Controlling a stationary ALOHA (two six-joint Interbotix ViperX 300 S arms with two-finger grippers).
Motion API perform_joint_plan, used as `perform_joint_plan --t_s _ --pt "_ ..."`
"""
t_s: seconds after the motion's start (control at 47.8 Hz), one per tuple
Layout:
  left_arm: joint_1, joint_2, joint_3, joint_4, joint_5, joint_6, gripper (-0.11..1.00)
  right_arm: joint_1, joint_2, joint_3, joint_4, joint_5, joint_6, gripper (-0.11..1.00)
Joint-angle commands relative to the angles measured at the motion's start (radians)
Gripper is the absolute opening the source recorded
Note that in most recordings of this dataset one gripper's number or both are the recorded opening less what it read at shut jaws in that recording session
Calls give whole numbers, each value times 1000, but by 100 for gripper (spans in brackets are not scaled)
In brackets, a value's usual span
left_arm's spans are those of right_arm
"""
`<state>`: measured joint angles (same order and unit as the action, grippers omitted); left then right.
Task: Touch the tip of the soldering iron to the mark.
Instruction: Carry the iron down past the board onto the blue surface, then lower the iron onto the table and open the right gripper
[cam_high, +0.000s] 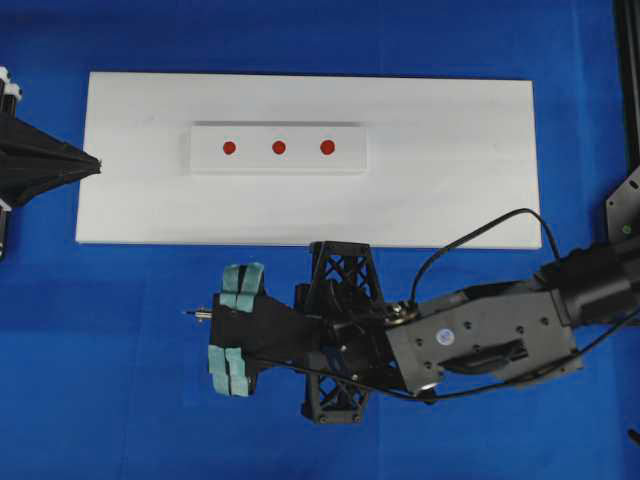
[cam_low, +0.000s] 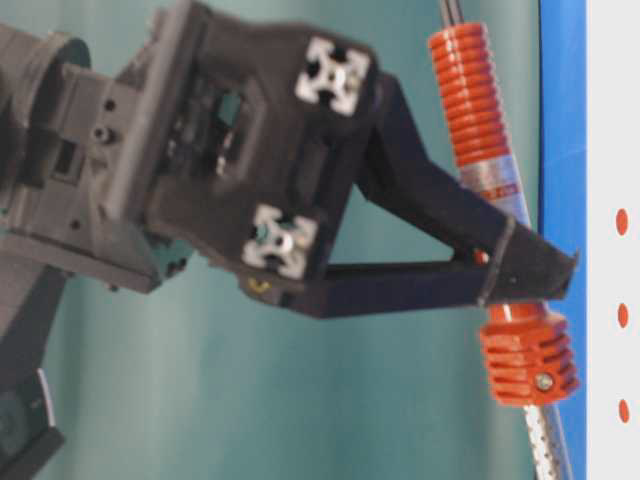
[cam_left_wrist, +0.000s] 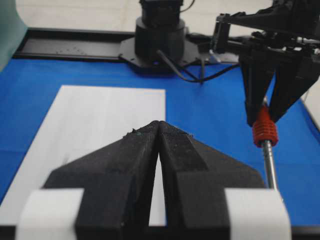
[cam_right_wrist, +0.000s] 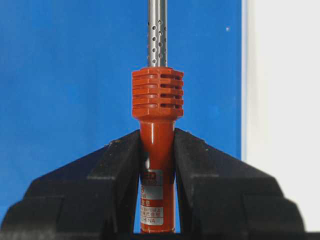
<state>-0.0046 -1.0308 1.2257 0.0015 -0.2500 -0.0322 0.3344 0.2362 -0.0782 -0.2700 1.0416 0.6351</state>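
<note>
Mark (cam_high: 278, 147) first: it is the middle one of three red dots in a row on a white block (cam_high: 345, 162), which sits on a white board (cam_high: 450, 180) over the blue table cover (cam_high: 100, 350). In the overhead view it lies up and a little to the right of the tip (cam_high: 187, 314), well apart from it, with the board's near edge between them.

Your soldering iron (cam_right_wrist: 157, 150) is clamped in the right gripper (cam_right_wrist: 157, 155), jaws narrowed onto the orange-red handle just behind the ribbed collar (cam_right_wrist: 157, 92), cord (cam_high: 470, 235) trailing back over the arm. Its long axis runs left-right in the overhead view, roughly parallel to the row of dots, with the silver shaft (cam_right_wrist: 157, 32) pointing left over bare blue cover. So the tip aims along the board, not at it.

That is the relation your next move turns on. You likely need to swing the iron so the shaft points toward the block, then carry it across the board edge and bring the tip down on the middle dot only. The end dots sit close on either side, so a slanted approach risks landing on the wrong one.

Your left gripper (cam_left_wrist: 157, 127) rests at the board's left end, jaws together on nothing. It is nearer the block but holds no tool; the right arm has the job.
</note>
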Motion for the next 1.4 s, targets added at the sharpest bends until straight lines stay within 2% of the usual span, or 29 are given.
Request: perform_joint_plan --t_s 0.0,0.272,0.523,0.983,1.381 --pt "-2 6 -11 0 -5 0 2 -5 -11 -17 -2 -6 2 6" --pt "-2 6 -9 0 -5 0 2 -8 37 2 2 -48 11 6" --pt "-2 6 -8 0 -3 0 2 -8 91 58 37 -204 11 6" --pt "-2 5 3 0 -3 0 2 -23 150 193 41 -466 12 6" --pt "-2 5 0 0 -5 2 2 -23 158 238 43 -538 9 6"
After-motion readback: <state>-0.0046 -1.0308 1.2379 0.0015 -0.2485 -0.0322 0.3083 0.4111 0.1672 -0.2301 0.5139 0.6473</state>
